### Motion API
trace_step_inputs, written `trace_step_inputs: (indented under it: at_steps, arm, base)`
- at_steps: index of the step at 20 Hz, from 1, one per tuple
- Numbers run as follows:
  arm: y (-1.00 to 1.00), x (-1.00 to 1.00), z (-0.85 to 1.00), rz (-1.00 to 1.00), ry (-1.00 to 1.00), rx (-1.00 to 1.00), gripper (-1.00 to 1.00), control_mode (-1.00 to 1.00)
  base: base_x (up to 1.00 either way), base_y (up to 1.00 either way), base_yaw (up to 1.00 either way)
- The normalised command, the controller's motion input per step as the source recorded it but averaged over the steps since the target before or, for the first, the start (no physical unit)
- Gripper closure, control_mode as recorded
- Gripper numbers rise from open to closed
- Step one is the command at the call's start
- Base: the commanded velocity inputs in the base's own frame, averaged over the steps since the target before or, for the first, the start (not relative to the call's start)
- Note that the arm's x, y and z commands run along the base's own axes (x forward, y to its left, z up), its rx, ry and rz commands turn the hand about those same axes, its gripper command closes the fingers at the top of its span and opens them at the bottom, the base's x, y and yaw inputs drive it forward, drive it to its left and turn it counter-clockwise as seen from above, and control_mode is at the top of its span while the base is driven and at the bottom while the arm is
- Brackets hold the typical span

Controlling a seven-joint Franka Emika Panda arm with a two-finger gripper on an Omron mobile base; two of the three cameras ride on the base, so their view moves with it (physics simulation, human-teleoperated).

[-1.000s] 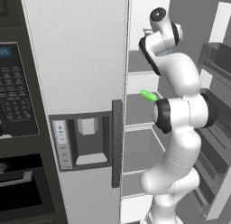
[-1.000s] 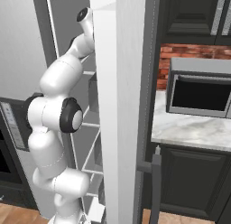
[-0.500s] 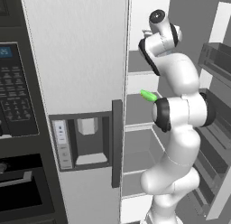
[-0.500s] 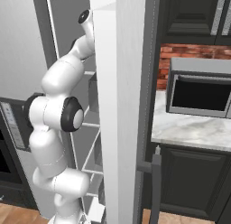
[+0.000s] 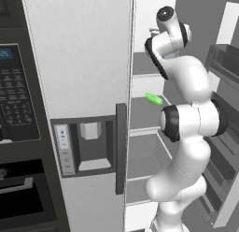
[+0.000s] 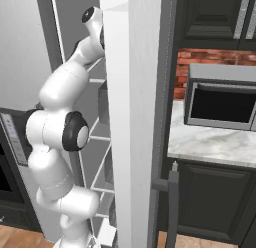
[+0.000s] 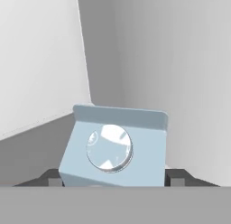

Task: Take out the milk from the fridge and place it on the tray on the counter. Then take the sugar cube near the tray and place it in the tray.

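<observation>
So the arm's reaching way up into the open fridge (image 5: 84,62), top right of the left base view. In the hand view the milk (image 7: 115,148) sits bottom center between the gripper (image 7: 113,179) fingers, which look clamped on its sides. Small green item (image 5: 153,98) mid-shelf.

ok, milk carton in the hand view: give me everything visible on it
The small pale blue-grey milk carton sits close under the hand camera, seen from its gabled top: a flat ridge along the far edge and a round, glossy white cap on the sloped face. It looks like smooth card. It is turned a little askew in the picture, inside the fridge's white corner. The dark fingers flank it on both sides; contact cannot be confirmed.
</observation>
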Motion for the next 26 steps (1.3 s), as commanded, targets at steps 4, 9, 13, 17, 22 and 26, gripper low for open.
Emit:
trace_step_inputs:
  at_steps: [4, 9, 13, 17, 22, 26]
  arm:
    - [0.01, -0.99, 0.01, 0.04, -0.29, 0.02, 1.00, -1.00]
    - [0.23, -0.98, 0.08, 0.18, -0.26, 0.02, 1.00, -1.00]
    - [0.27, -0.91, 0.25, 0.25, -0.08, -0.01, 1.00, -1.00]
    - [0.28, -0.76, 0.39, 0.25, 0.00, -0.04, 1.00, -1.00]
    - [0.31, -0.60, 0.30, 0.20, 0.11, -0.08, 1.00, -1.00]
    - [0.21, -0.68, 0.00, 0.20, 0.09, -0.05, 1.00, -1.00]
  base:
    - [0.00, 0.00, 0.00]
    - [0.00, 0.00, 0.00]
    - [0.00, 0.00, 0.00]
    - [0.00, 0.00, 0.00]
    - [0.00, 0.00, 0.00]
    - [0.00, 0.00, 0.00]
